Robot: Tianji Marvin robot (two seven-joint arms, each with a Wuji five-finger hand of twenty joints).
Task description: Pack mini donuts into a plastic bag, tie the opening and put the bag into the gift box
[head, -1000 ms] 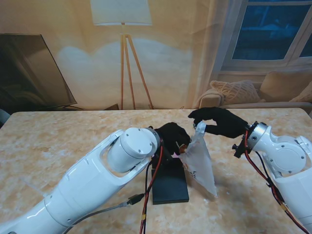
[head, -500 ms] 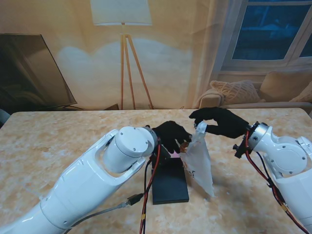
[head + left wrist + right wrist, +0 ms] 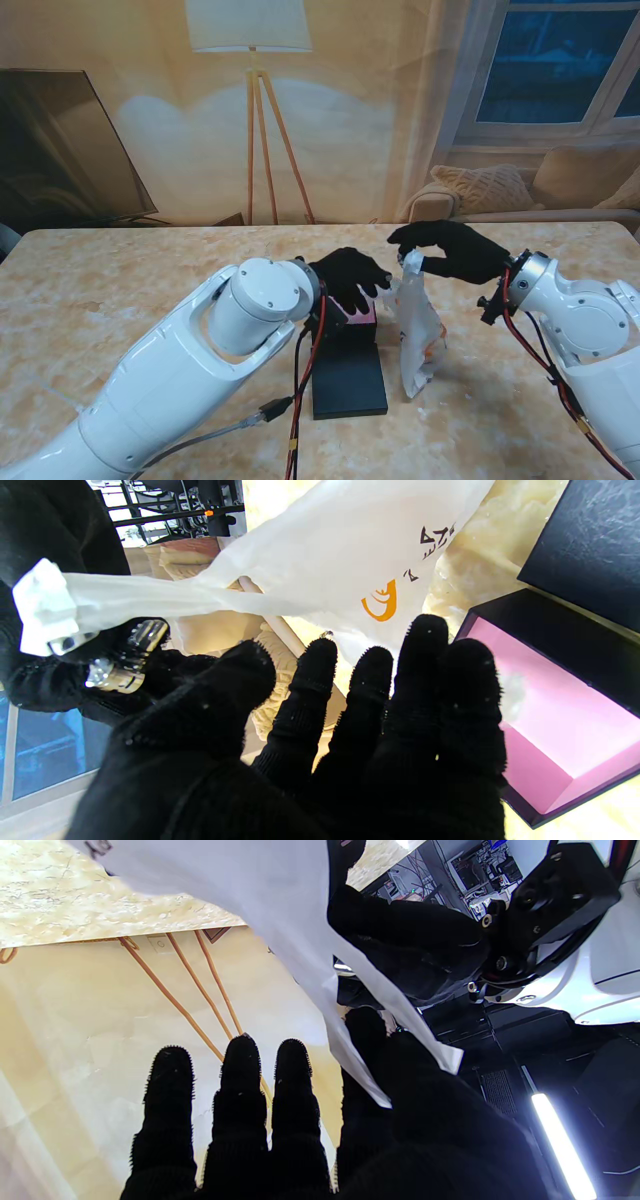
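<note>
Nearest to me on the marble-patterned table (image 3: 130,290) lies the flat black box lid (image 3: 348,378), and just beyond it, touching its far edge, sits the open gift box (image 3: 360,316) with a black outside and a pink lining; the left wrist view shows that pink interior (image 3: 560,720) bare as far as it can be seen. The left hand (image 3: 350,280), in a black glove, hovers over the box with its 5 fingers spread and nothing in its grasp. To its right hangs the white plastic bag (image 3: 418,335), its lower end hanging free above the table beside the lid. The bag (image 3: 350,555) carries an orange swirl logo (image 3: 380,601) and a few dark printed characters (too skewed to read). What the bag contains cannot be made out through the plastic, apart from an orange patch near its lower right in the stand view. Farther off, the gloved right hand (image 3: 450,250) pinches the bag's gathered neck between thumb and forefinger, holding it up, while its other 3 fingers (image 3: 240,1080) stretch out straight.
</note>
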